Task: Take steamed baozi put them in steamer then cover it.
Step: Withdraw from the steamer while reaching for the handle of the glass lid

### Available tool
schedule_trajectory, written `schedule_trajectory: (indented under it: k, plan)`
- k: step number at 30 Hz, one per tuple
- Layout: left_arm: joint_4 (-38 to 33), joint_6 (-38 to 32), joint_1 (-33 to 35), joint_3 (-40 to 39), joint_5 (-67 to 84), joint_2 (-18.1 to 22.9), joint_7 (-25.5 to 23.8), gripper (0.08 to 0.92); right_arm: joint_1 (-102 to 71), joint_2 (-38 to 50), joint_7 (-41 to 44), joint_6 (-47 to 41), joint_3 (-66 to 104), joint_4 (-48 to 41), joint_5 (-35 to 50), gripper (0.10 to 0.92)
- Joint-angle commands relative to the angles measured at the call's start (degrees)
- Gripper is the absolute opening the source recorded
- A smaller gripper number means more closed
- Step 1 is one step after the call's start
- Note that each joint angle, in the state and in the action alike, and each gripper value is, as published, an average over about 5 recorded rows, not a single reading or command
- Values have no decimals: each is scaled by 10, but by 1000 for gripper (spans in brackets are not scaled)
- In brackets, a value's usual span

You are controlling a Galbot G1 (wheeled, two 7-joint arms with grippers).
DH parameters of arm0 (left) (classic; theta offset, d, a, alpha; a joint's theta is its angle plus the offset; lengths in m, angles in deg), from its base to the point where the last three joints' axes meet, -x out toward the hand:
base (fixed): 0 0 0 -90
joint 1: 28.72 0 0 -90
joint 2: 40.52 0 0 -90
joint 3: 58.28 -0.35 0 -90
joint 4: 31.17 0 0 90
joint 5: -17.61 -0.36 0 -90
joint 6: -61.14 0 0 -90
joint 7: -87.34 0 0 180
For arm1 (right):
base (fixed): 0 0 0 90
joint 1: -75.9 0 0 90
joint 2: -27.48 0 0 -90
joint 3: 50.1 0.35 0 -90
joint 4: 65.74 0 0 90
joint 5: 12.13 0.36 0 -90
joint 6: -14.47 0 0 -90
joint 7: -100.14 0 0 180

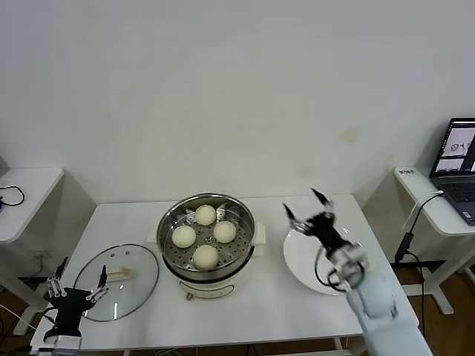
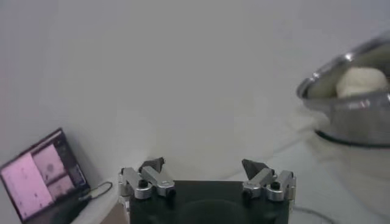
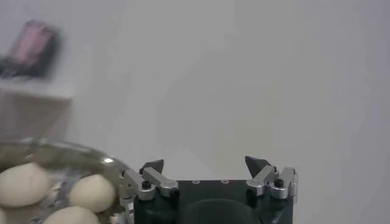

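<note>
Far left of the white rectangular tabletop [image 1: 297, 311]: left gripper [image 1: 74, 291], black body with silver finger links and dark tips, raised above the table's front left corner, jaws spread wide and empty; its tips point up and away from the robot, and it overlaps the near left edge of the lid in the head view, without touching it. The cover [image 1: 117, 281], a round transparent glass lid with a thin metal rim and a cream-white rectangular handle at centre, lies flat on the table, well left of the pot. Centre: the steamer [image 1: 208, 237], a round shiny stainless-steel pot on a cream-white base with side handles, uncovered; a perforated metal tray sits inside. On the tray rest the four steamed baozi [image 1: 205, 215], small, round, smooth, matte off-white dough buns, set in a diamond pattern: one at the back, one left, one right, one front, close together but apart. The left wrist view shows the pot's polished rim and one bun above it; the right wrist view shows three buns and the pot's rim beside that gripper's body. Right of the pot: a flat round white plate [image 1: 300, 263], glossy, holding nothing visible. Right gripper [image 1: 306, 207], same black and silver build, raised above the plate's far left edge, forearm rising from the lower right, wrist angled up and towards the pot; jaws spread wide, nothing between them.
</note>
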Motion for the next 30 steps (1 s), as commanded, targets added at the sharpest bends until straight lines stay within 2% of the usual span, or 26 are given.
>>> schedule_trajectory:
  k: [1, 5, 11, 19, 30]
  plan:
    - [87, -73, 10, 19, -374, -39, 4, 823, -196, -128, 6, 79, 165, 36, -34, 823]
    - [132, -89, 2, 12, -481, -57, 7, 823, -208, -136, 7, 79, 172, 37, -28, 823]
    - [200, -86, -62, -12, -572, -61, 14, 823, -222, -143, 11, 81, 177, 36, -23, 823]
    - [242, -74, -134, -40, -578, -68, 9, 823, -230, -146, 19, 74, 178, 32, -19, 823]
    - [289, -69, -190, -57, -565, -78, 1, 823, -233, -160, 17, 76, 172, 28, -25, 823]
